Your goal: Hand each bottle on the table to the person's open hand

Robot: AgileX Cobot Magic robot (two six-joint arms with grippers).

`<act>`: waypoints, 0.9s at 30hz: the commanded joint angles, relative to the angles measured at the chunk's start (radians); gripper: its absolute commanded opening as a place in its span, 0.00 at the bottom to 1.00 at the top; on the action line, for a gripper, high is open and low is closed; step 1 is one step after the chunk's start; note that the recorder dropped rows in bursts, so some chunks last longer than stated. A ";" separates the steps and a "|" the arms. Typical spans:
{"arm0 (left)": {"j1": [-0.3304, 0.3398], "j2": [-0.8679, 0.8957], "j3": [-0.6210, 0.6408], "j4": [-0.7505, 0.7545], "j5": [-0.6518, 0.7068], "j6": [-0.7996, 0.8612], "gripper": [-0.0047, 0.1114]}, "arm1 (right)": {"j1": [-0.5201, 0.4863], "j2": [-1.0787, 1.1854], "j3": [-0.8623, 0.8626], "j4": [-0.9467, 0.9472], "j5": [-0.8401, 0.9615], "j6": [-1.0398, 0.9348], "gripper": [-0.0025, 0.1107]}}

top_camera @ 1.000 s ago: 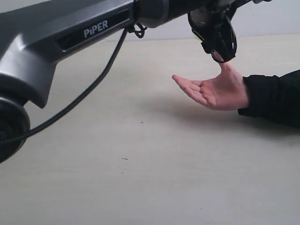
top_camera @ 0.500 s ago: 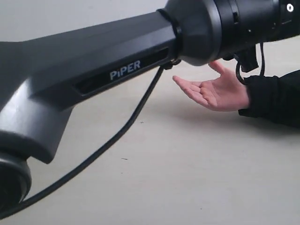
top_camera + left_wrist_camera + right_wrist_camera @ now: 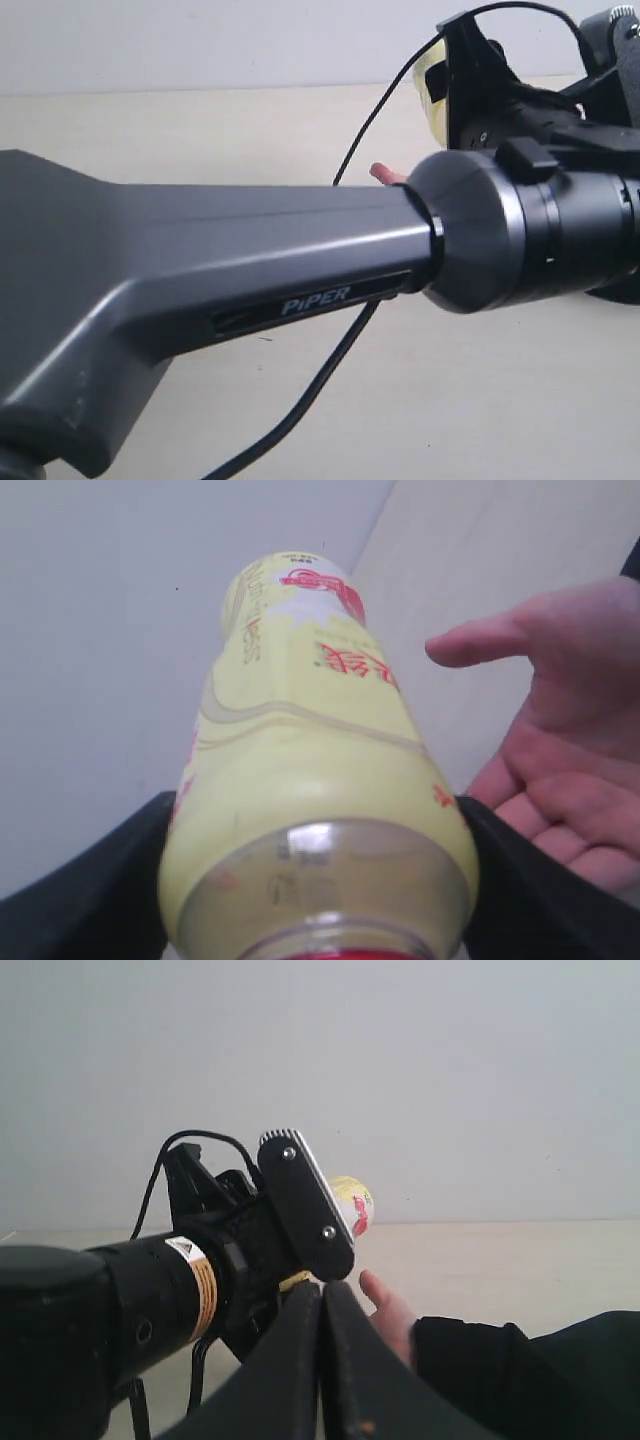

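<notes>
My left gripper [image 3: 318, 905] is clamped on the yellow bottle [image 3: 300, 710], with one black finger on each side of its body near the neck and its base pointing away from the wrist. The bottle is up off the table [image 3: 470, 560], just beside the open hand [image 3: 565, 750] and not touching it. The thumb reaches toward its side. My right gripper [image 3: 322, 1360] is pressed together on nothing, back from the handover.

To do this well I'd bring the bottle over the middle of the palm, not the fingertips. I'd lower it slowly until its side rests on skin, and only then spread the fingers, so it settles rather than drops. A smooth round bottle will likely roll, so I'd want the person's fingers curled under it before I let go.

The outside camera is little help: the left arm [image 3: 250, 260] fills it, and only a fingertip and a sliver of yellow show past it. I cannot tell how high the bottle sits above the palm. No other bottle shows in any view.
</notes>
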 commanded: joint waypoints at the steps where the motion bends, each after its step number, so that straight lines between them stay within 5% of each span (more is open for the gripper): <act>1: -0.007 -0.013 0.086 0.059 0.006 -0.135 0.04 | -0.004 -0.003 -0.005 -0.006 -0.001 -0.002 0.02; 9: -0.039 -0.013 0.215 0.096 0.006 -0.254 0.04 | -0.004 -0.003 -0.005 -0.006 -0.001 -0.002 0.02; 27: -0.080 -0.006 0.233 0.030 -0.062 -0.387 0.04 | -0.004 -0.003 -0.005 -0.006 -0.001 -0.002 0.02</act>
